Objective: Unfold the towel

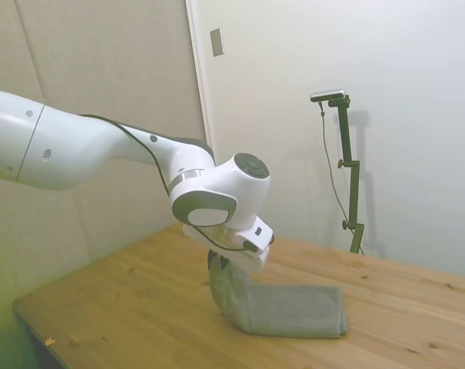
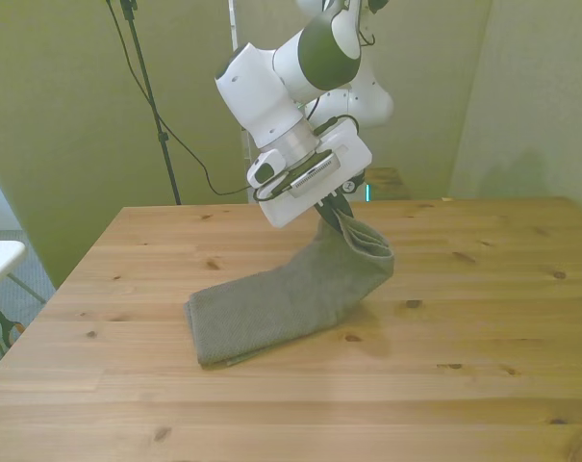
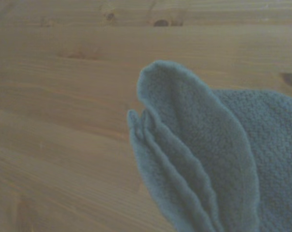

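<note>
We are logging the gripper [image 2: 335, 208] as clamped on one end of the towel [image 2: 291, 294], holding that end raised above the wooden table [image 2: 483, 337]. We are noting the grey-green cloth sloping down from the pinched end toward the front view's left, where its folded remainder is lying flat on the boards. In the wrist view we are seeing several layered edges of the towel [image 3: 208, 164] standing up over the wood.

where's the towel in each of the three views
Side view: towel lies low at centre, one end lifted under the gripper.
Front view: towel at centre, rising toward the front view's right.
Wrist view: towel fills one side, layered edges showing.
Shared landmark: wooden table.
</note>
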`<action>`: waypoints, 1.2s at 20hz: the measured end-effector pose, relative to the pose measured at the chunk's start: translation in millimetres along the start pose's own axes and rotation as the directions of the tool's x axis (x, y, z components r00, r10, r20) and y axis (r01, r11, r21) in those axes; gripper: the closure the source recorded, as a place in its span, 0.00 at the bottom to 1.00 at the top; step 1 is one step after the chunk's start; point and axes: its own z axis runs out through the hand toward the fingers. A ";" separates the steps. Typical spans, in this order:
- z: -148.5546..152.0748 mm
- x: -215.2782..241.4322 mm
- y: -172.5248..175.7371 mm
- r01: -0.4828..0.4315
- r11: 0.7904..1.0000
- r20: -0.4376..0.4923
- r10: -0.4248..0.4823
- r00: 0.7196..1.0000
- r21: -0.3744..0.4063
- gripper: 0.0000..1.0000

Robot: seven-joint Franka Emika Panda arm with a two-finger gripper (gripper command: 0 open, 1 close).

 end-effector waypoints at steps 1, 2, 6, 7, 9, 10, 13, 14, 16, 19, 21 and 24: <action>1.8 -3.9 -1.4 0.006 1.000 0.006 -0.006 1.000 -0.005 0.00; 4.1 -7.6 -3.0 0.012 1.000 0.013 -0.012 1.000 -0.009 0.00; 10.5 -18.0 -6.9 0.026 1.000 0.030 -0.025 0.999 -0.017 0.00; 10.7 -18.3 -6.8 0.026 1.000 0.031 -0.025 0.999 -0.017 0.00; 11.3 -18.6 -6.3 0.025 1.000 0.032 -0.025 0.999 -0.018 0.00; 11.7 -18.7 -6.0 0.025 1.000 0.033 -0.024 0.999 -0.018 0.00; 12.0 -20.5 -5.5 0.026 0.999 0.035 -0.026 0.999 -0.021 0.00; 11.3 -22.3 -5.7 0.029 0.999 0.034 -0.028 0.999 -0.022 0.00; 6.6 -27.2 -7.2 0.039 0.999 0.029 -0.039 0.999 -0.029 0.00; -4.1 -37.0 -10.0 0.056 0.998 0.016 -0.055 0.998 -0.043 0.00; -8.5 -41.5 -9.4 0.024 0.994 -0.017 -0.025 1.000 -0.104 0.00; -3.8 -46.0 -16.6 -0.063 0.978 -0.116 0.040 0.992 -0.197 0.00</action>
